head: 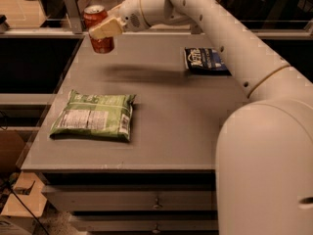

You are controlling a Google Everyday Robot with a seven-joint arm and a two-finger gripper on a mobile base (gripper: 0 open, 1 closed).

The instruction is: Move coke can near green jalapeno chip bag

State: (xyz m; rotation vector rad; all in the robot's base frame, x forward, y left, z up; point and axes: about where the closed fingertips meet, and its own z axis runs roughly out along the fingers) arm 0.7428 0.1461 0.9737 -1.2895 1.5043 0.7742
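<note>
The coke can point(98, 28), red with a silver top, is held upright in the air above the table's far left part. My gripper point(102, 30) is shut on it; a cream-coloured finger crosses its front. The green jalapeno chip bag point(94, 116) lies flat at the table's front left, its white nutrition-label panel facing up. The can is well behind and above the bag, apart from it.
A dark blue chip bag point(204, 60) lies at the table's far right. The grey table point(171, 111) has drawers below its front edge. My white arm fills the right side of the view. A rail runs behind the table.
</note>
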